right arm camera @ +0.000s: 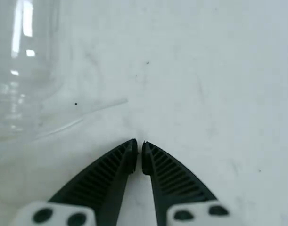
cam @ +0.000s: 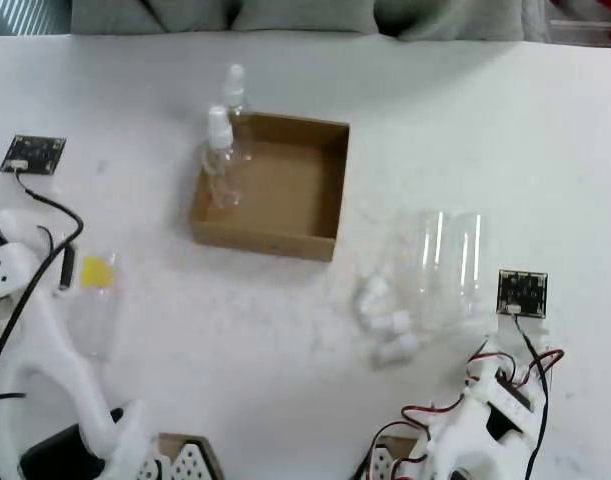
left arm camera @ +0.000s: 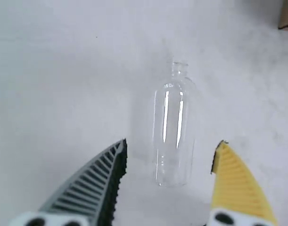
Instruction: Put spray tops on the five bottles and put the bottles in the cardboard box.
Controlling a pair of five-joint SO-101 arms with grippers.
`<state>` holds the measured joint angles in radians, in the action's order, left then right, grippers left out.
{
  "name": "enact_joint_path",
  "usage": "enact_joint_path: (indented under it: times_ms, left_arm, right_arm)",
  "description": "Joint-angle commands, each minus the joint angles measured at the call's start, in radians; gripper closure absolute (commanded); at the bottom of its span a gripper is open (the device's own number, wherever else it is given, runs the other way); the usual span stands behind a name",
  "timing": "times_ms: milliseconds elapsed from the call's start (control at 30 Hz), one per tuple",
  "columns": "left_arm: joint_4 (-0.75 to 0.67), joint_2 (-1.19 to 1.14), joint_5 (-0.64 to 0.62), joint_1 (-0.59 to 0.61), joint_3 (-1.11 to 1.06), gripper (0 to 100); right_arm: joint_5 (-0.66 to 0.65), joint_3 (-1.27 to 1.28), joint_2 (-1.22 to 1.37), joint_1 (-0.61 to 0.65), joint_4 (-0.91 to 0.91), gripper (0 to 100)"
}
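Observation:
A clear bottle without a top [left arm camera: 174, 125] lies on the white table, its base between the fingertips of my open left gripper [left arm camera: 173, 142]. From above, this gripper [cam: 81, 270] is at the left, its yellow finger [cam: 95, 271] above the faint bottle [cam: 95, 325]. The cardboard box [cam: 315, 185] sits mid-table. Two bottles with spray tops [cam: 220, 140] [cam: 234, 92] stand at its far left corner. Two more clear bottles [cam: 447, 262] lie at the right, with loose spray tops [cam: 385, 312] beside them. My right gripper [right arm camera: 139, 143] is shut and holds nothing, near a clear bottle [right arm camera: 21, 70].
The left arm's wrist camera, a small circuit board [cam: 33, 153] with a black cable, is at the far left. The right arm's body [cam: 485, 420] with red and black wires is at the near right edge. Bare table lies between the box and the near edge.

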<state>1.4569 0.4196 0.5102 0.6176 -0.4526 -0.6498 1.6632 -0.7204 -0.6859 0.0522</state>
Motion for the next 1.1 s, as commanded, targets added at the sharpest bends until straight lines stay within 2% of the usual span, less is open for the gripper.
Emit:
enact_joint_path:
  times_ms: [0, 633, 867, 1067]
  left_arm:
    - [0.054, 0.041, 0.023, 0.004, 0.080, 71]
    - [0.060, 0.027, 0.028, -0.015, 0.080, 71]
    - [0.060, -0.170, 0.028, -0.059, 0.092, 71]
    - [0.106, -0.326, 0.025, -0.099, 0.227, 71]
  right_arm:
    - [-0.009, 0.009, -0.008, -0.002, 0.002, 98.0]
    - [-0.009, 0.009, -0.002, -0.002, 0.007, 98.1]
    - [-0.009, 0.009, -0.008, -0.002, 0.008, 98.1]
    - [-0.009, 0.009, -0.008, -0.002, 0.008, 98.1]
